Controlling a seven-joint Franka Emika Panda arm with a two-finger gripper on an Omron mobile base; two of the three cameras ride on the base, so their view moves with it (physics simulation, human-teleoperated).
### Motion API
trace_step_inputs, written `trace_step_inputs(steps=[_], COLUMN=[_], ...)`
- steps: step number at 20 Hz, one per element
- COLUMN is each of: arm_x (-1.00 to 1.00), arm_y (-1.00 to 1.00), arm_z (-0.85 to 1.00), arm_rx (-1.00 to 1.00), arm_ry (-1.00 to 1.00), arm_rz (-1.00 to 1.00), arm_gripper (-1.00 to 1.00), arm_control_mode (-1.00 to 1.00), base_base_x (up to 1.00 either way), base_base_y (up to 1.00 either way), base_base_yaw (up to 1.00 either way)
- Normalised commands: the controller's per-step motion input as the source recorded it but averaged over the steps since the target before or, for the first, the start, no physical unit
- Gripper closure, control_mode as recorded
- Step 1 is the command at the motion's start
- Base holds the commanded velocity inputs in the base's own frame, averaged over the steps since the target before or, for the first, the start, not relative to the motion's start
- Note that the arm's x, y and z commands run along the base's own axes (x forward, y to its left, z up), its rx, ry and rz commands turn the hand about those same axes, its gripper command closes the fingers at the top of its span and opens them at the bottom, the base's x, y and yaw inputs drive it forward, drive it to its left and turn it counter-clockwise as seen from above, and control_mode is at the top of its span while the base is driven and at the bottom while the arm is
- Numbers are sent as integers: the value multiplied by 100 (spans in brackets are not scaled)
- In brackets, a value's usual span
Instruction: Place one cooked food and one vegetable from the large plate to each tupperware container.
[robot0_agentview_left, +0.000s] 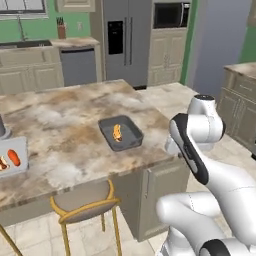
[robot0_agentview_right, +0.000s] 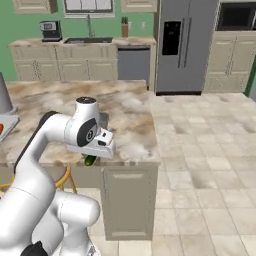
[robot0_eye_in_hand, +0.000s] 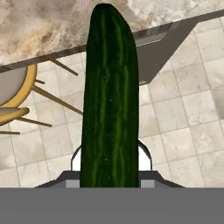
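Observation:
My gripper (robot0_agentview_right: 92, 156) is shut on the vegetable, a dark green cucumber (robot0_eye_in_hand: 109, 100), whose tip (robot0_agentview_right: 90, 160) pokes out below the hand. The hand hangs just off the island counter's front edge, over the floor and a stool. On the counter, the darker tupperware container (robot0_agentview_left: 134, 136) holds one cooked food, a hot dog (robot0_agentview_left: 117, 132). At the far left, the lighter container (robot0_agentview_left: 21, 145) holds an orange-red carrot (robot0_agentview_left: 14, 157) and a second hot dog (robot0_agentview_left: 2, 164), cut off by the frame edge. The large plate is out of view.
The marble island counter (robot0_agentview_left: 65, 125) ends in a front edge (robot0_eye_in_hand: 166, 30) close ahead of the hand. A yellow-framed stool (robot0_agentview_left: 82, 202) stands under that edge. Tiled floor (robot0_agentview_right: 200, 150) lies open to the right, with cabinets and a fridge (robot0_agentview_right: 185, 45) at the back.

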Motion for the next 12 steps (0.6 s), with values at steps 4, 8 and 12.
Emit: trace_step_inputs(steps=[4, 8, 12], arm_x=[0, 0, 0], arm_y=[0, 0, 0], arm_z=[0, 0, 0], arm_rx=[0, 0, 0], arm_ry=[0, 0, 0], arm_rz=[0, 0, 0], arm_gripper=[100, 100, 100], arm_control_mode=[100, 100, 100], base_base_x=[44, 28, 23], base_base_y=[-47, -3, -4], base_base_yaw=[67, 54, 34])
